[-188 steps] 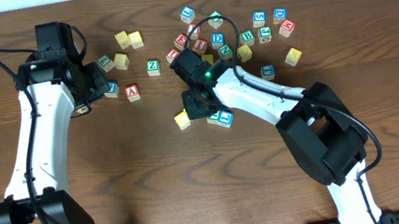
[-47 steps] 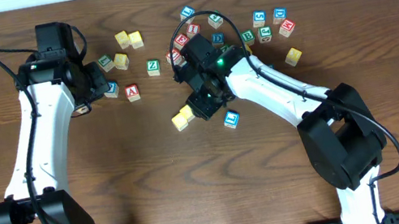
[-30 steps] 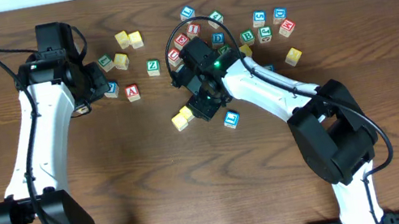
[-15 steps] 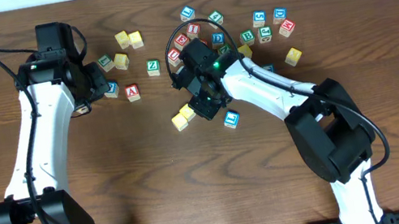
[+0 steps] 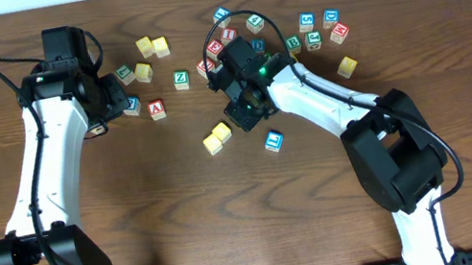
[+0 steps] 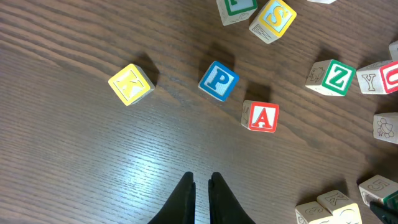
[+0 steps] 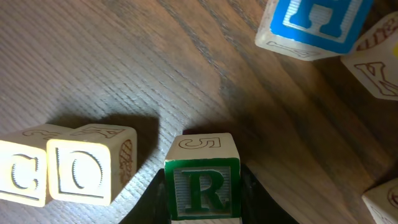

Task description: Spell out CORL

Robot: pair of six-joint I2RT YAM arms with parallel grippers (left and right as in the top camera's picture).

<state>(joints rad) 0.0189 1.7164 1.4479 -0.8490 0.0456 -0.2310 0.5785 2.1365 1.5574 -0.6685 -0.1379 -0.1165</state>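
My right gripper (image 5: 246, 114) (image 7: 202, 200) is shut on a green R block (image 7: 202, 185), held just right of two yellow blocks. These are the C block (image 7: 22, 173) and the O block (image 7: 87, 171), side by side and touching; overhead they lie at mid table (image 5: 216, 137). I cannot tell whether the R block touches the table. My left gripper (image 5: 117, 102) (image 6: 201, 181) is shut and empty above bare wood at the left. A blue L block shows clearly.
A blue H block (image 7: 314, 22) (image 5: 274, 140) lies right of the row. Several loose blocks cluster at the back (image 5: 311, 31). Near the left gripper lie a blue P (image 6: 219, 81), a red A (image 6: 261, 116) and a yellow block (image 6: 130, 84).
A second yellow block came to lie beside the first. In the last half second my right gripper shifted slightly right and back. The left arm has not moved.
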